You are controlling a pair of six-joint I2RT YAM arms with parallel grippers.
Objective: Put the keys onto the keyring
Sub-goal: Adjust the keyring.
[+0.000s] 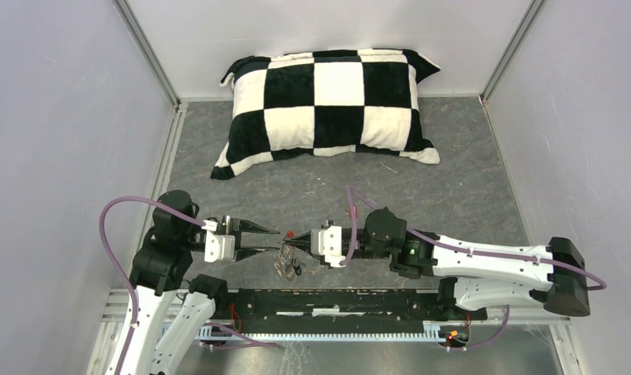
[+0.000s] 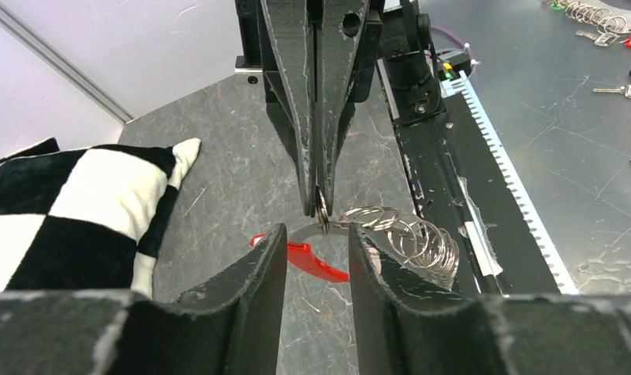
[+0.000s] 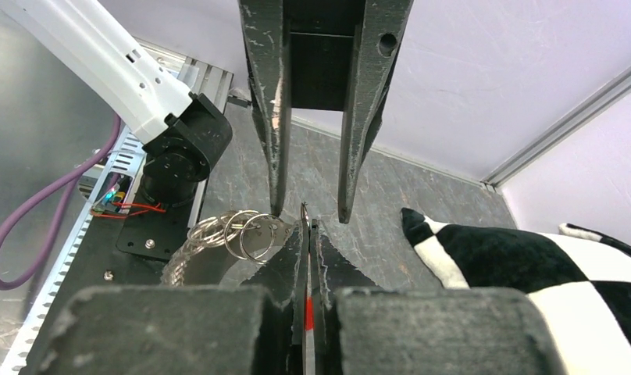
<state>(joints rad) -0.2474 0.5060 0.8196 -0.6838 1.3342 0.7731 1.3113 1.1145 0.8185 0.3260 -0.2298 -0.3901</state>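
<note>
The keyring [image 2: 410,234] is a silvery coil of thin rings with a short red section [image 2: 319,266]. It hangs well above the grey floor between the two arms [image 1: 287,262]. My right gripper [image 3: 307,223] is shut on a thin ring of it, and a red strip shows between its pads. In the left wrist view that gripper [image 2: 321,209] comes down from the top, pinching the ring edge-on. My left gripper [image 2: 316,238] is open, one finger on each side of the red section and the right fingertips [image 1: 275,241]. I cannot make out the keys among the rings.
A black-and-white checkered pillow [image 1: 328,105] lies at the back of the grey floor. The black base rail [image 1: 336,301] runs along the near edge. Beyond it, on a metal surface, lie loose keys and rings [image 2: 601,16]. Pale walls close in both sides.
</note>
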